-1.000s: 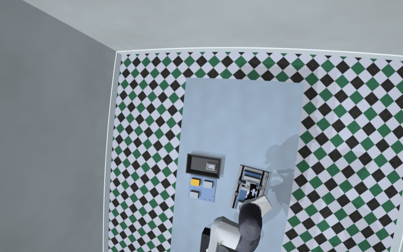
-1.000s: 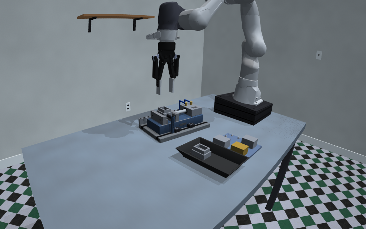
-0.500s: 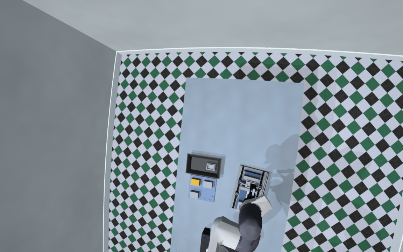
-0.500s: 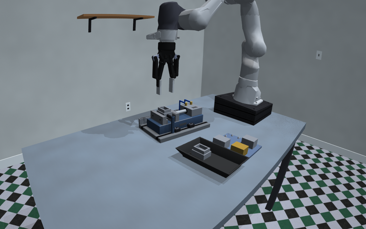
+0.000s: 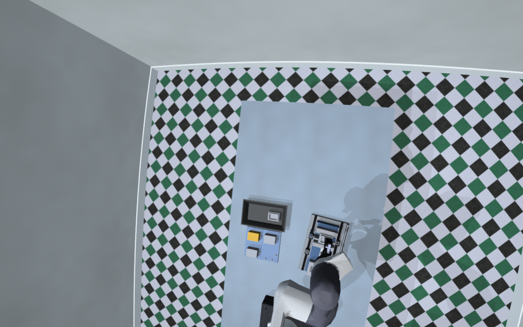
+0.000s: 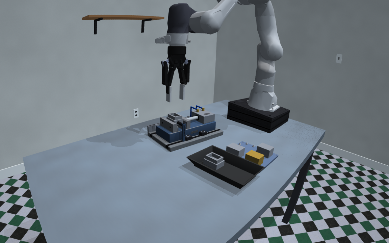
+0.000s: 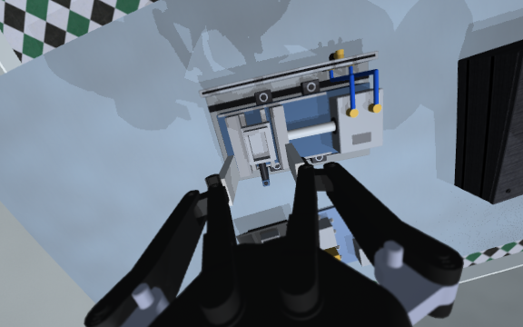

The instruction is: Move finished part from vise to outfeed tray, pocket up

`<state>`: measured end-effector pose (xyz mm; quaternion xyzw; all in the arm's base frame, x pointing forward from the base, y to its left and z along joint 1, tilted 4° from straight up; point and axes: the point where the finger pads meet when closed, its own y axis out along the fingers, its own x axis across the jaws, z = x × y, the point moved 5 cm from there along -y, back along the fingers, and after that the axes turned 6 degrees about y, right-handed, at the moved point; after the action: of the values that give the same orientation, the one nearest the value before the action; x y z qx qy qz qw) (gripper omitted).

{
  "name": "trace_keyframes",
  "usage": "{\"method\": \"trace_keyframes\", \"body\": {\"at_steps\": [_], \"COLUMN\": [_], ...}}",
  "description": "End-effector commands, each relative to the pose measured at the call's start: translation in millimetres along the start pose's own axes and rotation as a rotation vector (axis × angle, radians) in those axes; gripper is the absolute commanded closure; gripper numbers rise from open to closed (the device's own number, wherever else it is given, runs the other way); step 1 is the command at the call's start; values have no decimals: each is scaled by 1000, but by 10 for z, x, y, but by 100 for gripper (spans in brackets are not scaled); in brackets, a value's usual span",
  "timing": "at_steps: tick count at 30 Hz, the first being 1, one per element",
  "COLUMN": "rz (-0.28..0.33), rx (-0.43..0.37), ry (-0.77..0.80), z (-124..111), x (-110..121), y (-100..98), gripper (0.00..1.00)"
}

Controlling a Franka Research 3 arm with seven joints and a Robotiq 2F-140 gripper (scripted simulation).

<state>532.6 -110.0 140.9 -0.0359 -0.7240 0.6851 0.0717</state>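
Observation:
The blue and grey vise (image 6: 186, 130) stands on the table, and it also shows from above (image 5: 323, 241). The finished part (image 6: 174, 116), a grey block with its pocket up, sits between the vise jaws; the wrist view shows it too (image 7: 258, 145). My gripper (image 6: 174, 96) hangs well above that part, fingers pointing down, partly open with nothing between them. In the wrist view the fingertips frame the near edge of the vise. The black outfeed tray (image 6: 224, 166) lies apart from the vise, toward the table's near edge, and holds another pocketed grey part (image 6: 214, 160).
A blue plate (image 6: 255, 150) with two grey blocks and a yellow block (image 6: 254, 156) lies right behind the tray. The arm's black base (image 6: 257, 114) stands at the table's far end. A wooden shelf (image 6: 122, 18) hangs on the wall.

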Motion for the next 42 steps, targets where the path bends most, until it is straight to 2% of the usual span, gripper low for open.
{"method": "trace_keyframes", "body": {"at_steps": [1,27,42], "rz": [2,2,2], "rx": [1,1,1], "ry": [4,4,4], "z": [0,-7,-8], "x": [-7,-23,-26], "y": [53,475,558], "gripper": [60,60,60]}}
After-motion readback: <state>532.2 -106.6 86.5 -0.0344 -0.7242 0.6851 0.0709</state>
